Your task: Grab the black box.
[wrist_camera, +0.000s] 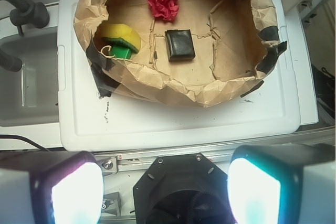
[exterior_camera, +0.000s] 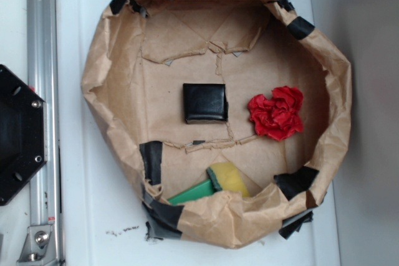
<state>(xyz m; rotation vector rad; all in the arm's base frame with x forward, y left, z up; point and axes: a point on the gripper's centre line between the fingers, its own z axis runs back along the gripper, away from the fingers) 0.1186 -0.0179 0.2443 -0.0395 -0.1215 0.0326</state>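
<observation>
Pincer (wrist_camera: 160, 187) open and empty, box (wrist_camera: 180, 44) well ahead, slightly right of centre, flat in paper bowl (wrist_camera: 173, 85), near-square.

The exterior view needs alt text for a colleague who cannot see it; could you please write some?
A black box sits near the middle of a brown paper bowl patched with black tape, on a white surface. A red paper ball lies beside it, apart, and a yellow and green sponge rests against the wall. No gripper shows.

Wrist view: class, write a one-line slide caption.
Open gripper hangs far from the black box, red paper ball and sponge inside the brown paper bowl.
</observation>
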